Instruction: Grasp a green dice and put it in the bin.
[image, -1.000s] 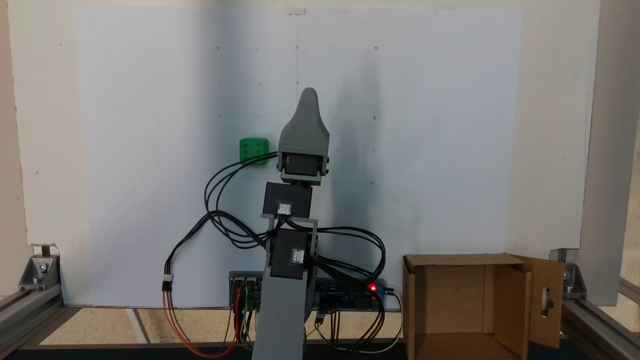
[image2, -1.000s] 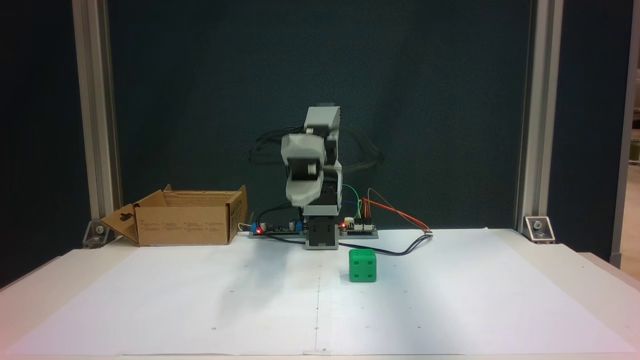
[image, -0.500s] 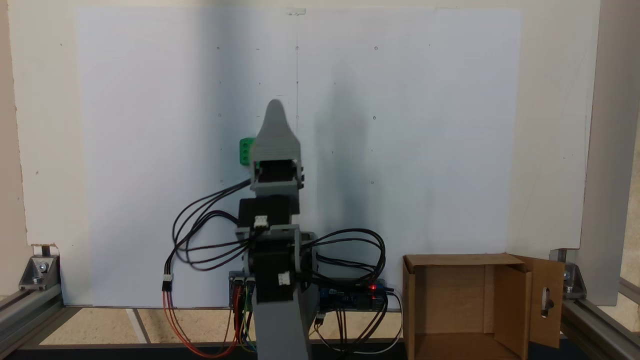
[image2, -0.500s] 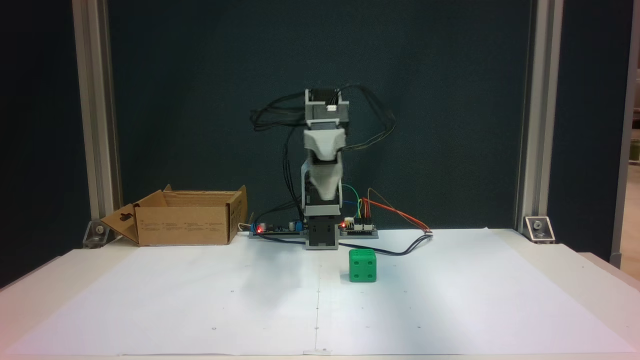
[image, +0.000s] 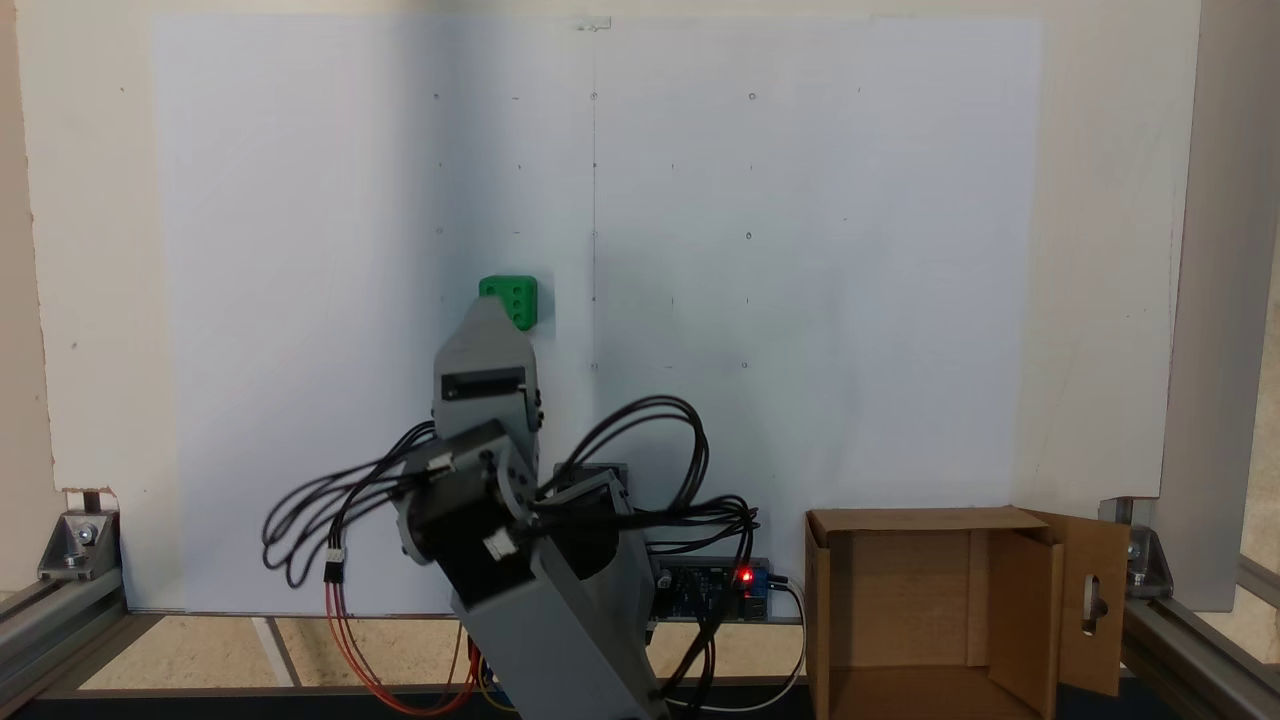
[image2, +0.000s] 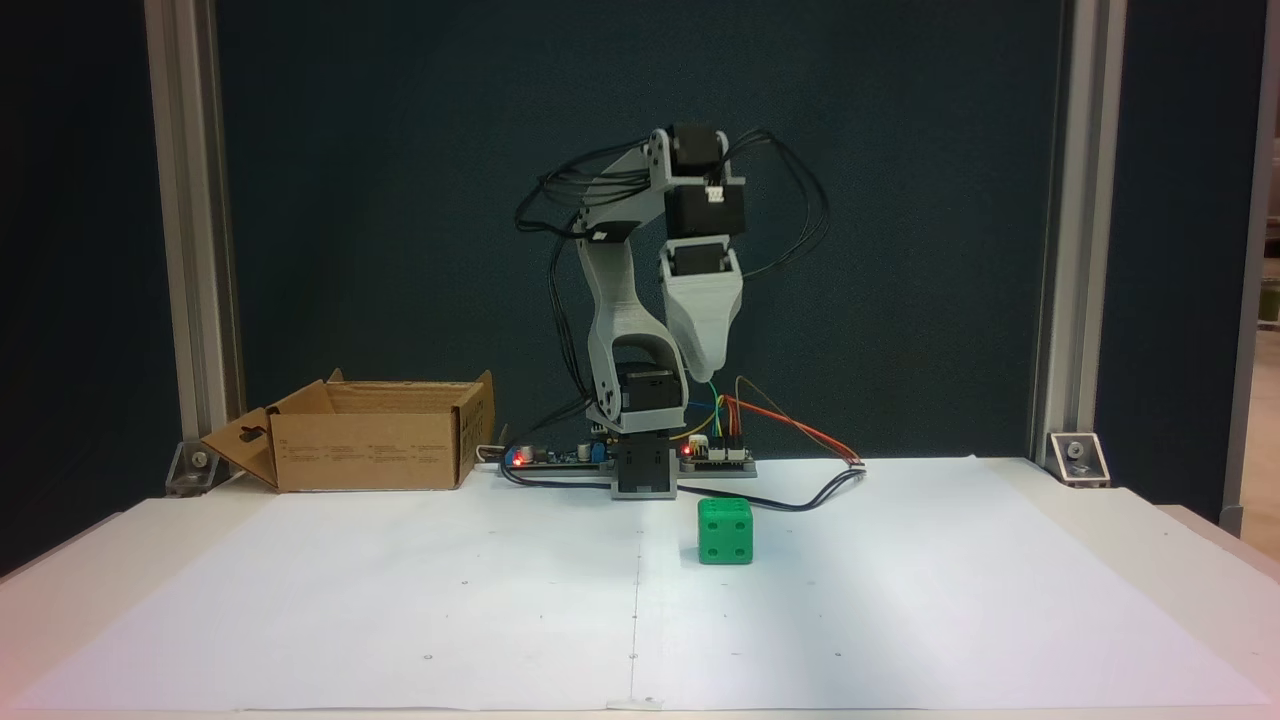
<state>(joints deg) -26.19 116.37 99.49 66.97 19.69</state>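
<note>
The green dice (image2: 725, 532) sits on the white paper just in front of the arm's base. In a fixed view the dice (image: 521, 299) is partly covered by the grey gripper (image: 487, 306), which points at it. From the front, the gripper (image2: 710, 372) hangs pointing down, well above the dice and apart from it. Its jaws lie one behind the other, so only one tapered tip shows. The bin (image2: 370, 452), a brown cardboard box with open flaps, stands at the left rear; the bin (image: 920, 520) appears at the lower right with its slotted flap.
Circuit boards (image2: 715, 455) with a red light and loose wires lie beside the arm's base. A black cable (image2: 800, 502) runs across the paper behind the dice. Aluminium posts (image2: 190, 250) frame both sides. White paper (image2: 400, 600) covers the table.
The arm has swung towards the dice's side and folded back. The gripper tip, earlier beyond the dice, now points down above it. Dice and bin have not moved.
</note>
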